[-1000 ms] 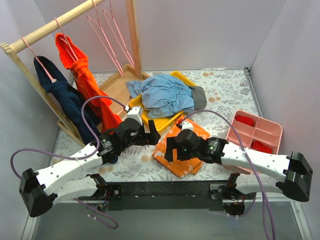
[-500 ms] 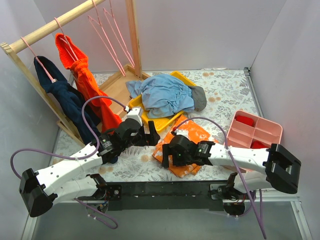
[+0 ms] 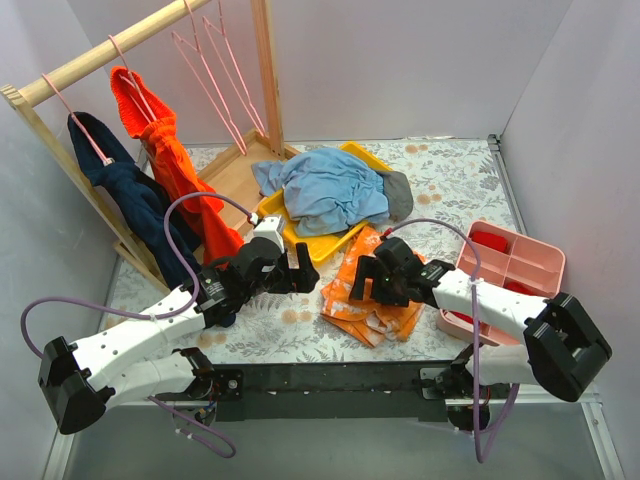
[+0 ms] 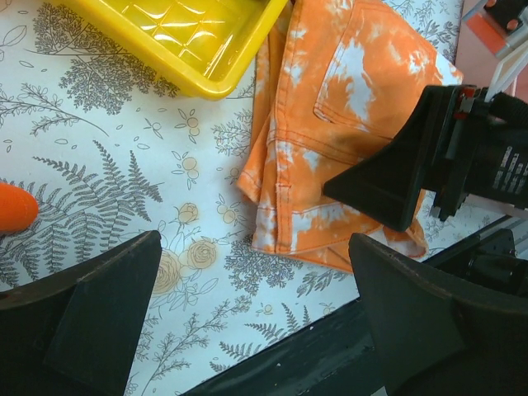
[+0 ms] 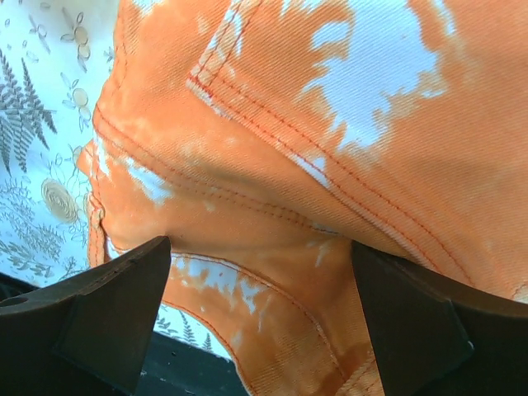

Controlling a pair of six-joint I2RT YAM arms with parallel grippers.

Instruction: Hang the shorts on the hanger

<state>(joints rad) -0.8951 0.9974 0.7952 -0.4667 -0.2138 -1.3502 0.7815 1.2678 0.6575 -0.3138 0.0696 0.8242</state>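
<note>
The light blue shorts [image 3: 330, 190] lie bunched on the yellow tray [image 3: 335, 247] at the back middle of the table. Two empty pink wire hangers [image 3: 212, 88] hang from the wooden rail. My left gripper [image 3: 304, 270] [image 4: 256, 322] is open over the patterned table, just in front of the tray corner [image 4: 190, 49]. My right gripper [image 3: 363, 284] [image 5: 260, 305] is open too, low over the orange cloth with white marks [image 3: 378, 295] [image 4: 330, 115] [image 5: 313, 148], which fills the space between its fingers. Neither gripper holds anything, and both are well short of the shorts.
The wooden rack [image 3: 100, 55] stands at the back left, with a dark blue garment [image 3: 135, 205] and an orange garment [image 3: 170, 165] on hangers. A dark grey cloth [image 3: 399, 195] lies beside the shorts. A pink compartment tray [image 3: 545, 262] sits at the right.
My right gripper has swung right and away from the near edge over the orange cloth, which now lies more rumpled. The left arm has hardly moved.
</note>
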